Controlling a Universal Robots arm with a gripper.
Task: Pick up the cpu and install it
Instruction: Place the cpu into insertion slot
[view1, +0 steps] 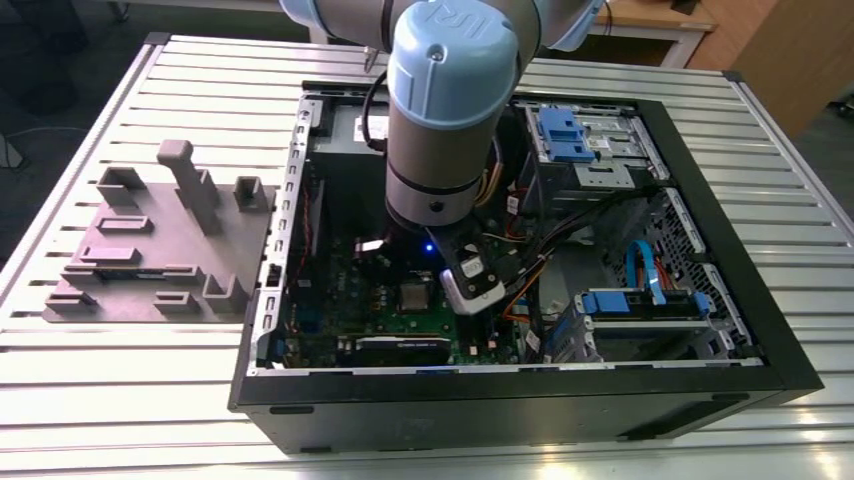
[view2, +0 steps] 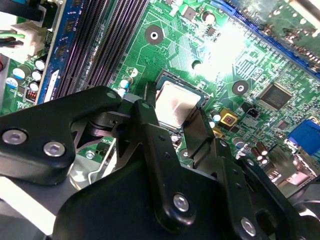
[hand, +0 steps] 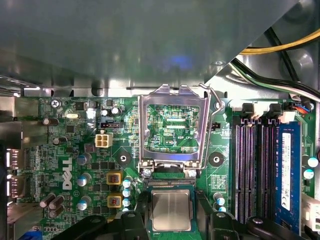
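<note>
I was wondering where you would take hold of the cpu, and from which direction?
Judging by its pose, I would grip the cpu by two opposite thin edges, coming straight down from above. It lies flat with its silvery top up, in the socket on the motherboard, and the metal retention frame stands flipped open beside it. The gripper hangs right at it.

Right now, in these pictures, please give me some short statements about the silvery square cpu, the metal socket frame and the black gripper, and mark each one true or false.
1. The silvery square cpu lies in its socket on the green motherboard. True.
2. The metal socket frame is closed over the cpu. False: it is flipped open, standing clear of the chip.
3. The black gripper is low over the cpu. True.
4. The long black memory slots lie across the cpu. False: they lie beside the socket.
</note>
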